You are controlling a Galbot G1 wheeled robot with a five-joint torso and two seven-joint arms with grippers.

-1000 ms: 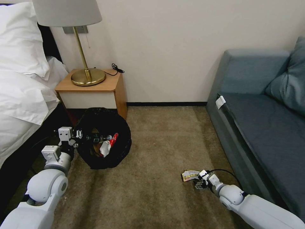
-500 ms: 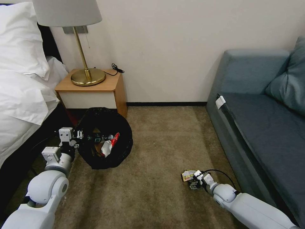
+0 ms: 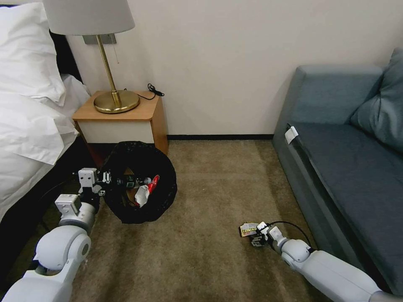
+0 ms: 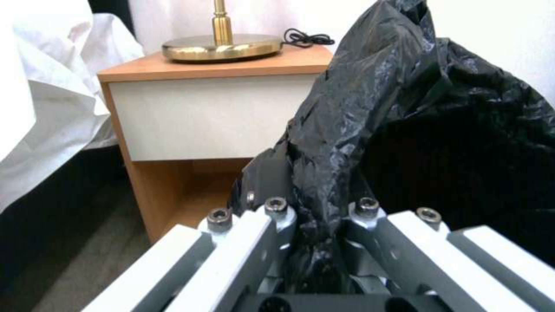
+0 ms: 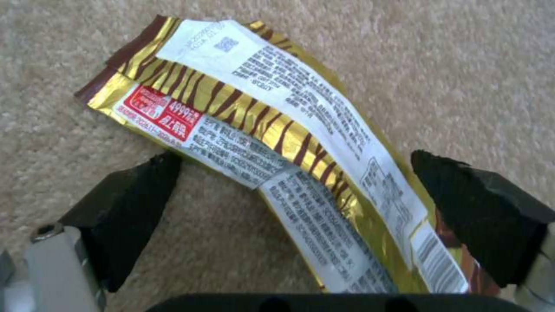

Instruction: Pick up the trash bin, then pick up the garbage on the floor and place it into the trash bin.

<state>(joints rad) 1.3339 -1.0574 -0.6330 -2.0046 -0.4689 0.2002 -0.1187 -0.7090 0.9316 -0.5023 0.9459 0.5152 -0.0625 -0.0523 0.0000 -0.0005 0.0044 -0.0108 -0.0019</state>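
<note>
Change since earlier frames: right arm has moved slightly left in the head view, its hand sliding in closer over the wrapper; trash bin and left arm much as before.
Right hand (image 3: 255,240): lower centre-right of the head view, down at the carpet, fingers spread wide. In the right wrist view the two black fingertips (image 5: 124,208) stand either side of the wrapper, neither pressing it.
Wrapper (image 5: 277,143): flat gold foil packet with brown stripes, white printed panels and a red patch, lying on the floor (image 3: 218,201); in the head view it sits just at the tip of the right hand.
Left hand (image 3: 110,178): left of centre in the head view, clamped on the near rim of the trash bin; the left wrist view shows the black liner bunched between its fingers (image 4: 277,225).
Trash bin (image 3: 145,188): tipped toward the camera, mouth open, black bag (image 4: 405,108) over the rim. Inside: a red-and-white packet (image 3: 145,191) and a small bottle.
Surroundings: wooden nightstand (image 3: 126,117) just behind the bin, brass lamp (image 3: 115,100) on it; bed at far left, blue-grey sofa (image 3: 352,138) at right.
</note>
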